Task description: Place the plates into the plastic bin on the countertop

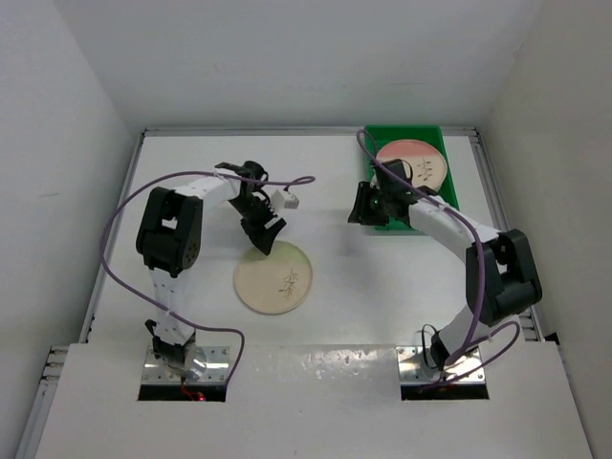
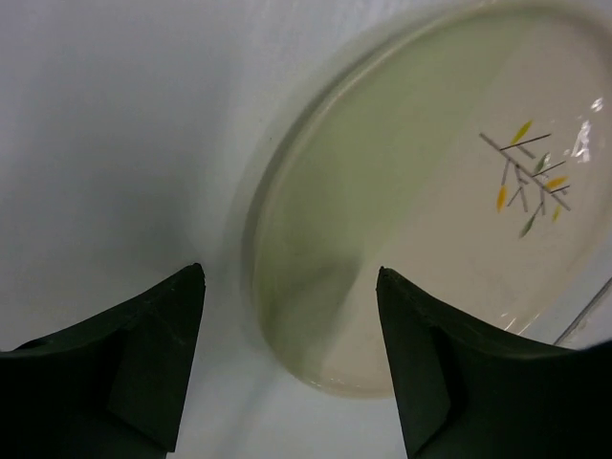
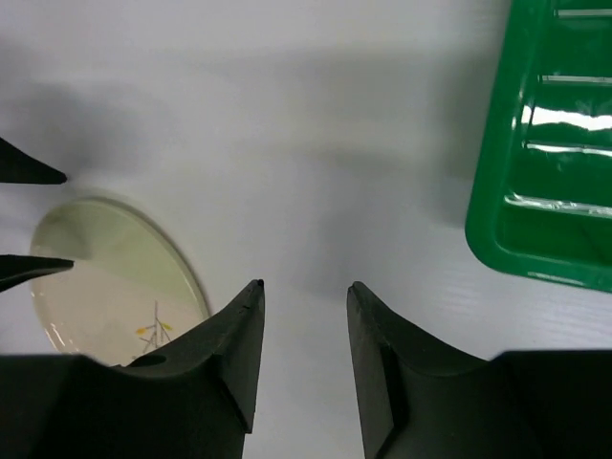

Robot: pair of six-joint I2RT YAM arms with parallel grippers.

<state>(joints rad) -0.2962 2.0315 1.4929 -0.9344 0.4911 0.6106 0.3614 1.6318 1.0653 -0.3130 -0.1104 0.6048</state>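
Note:
A cream plate (image 1: 275, 277) with a green segment and a dark sprig lies flat on the white countertop (image 1: 325, 163), left of centre. My left gripper (image 1: 260, 234) hangs open just above the plate's far rim. In the left wrist view that plate (image 2: 430, 191) has its rim between the spread jaws of the left gripper (image 2: 292, 277). The green plastic bin (image 1: 406, 132) sits at the back right with a pink-segmented plate (image 1: 426, 158) inside. My right gripper (image 1: 363, 206) stands open and empty beside the bin's left wall. The right wrist view shows the right gripper (image 3: 304, 287) over bare countertop.
The right wrist view has the bin (image 3: 545, 143) at its right edge and the countertop plate (image 3: 105, 277) at lower left, with the left gripper's fingertips (image 3: 38, 266) over it. White walls enclose the surface. Purple cables loop from both arms.

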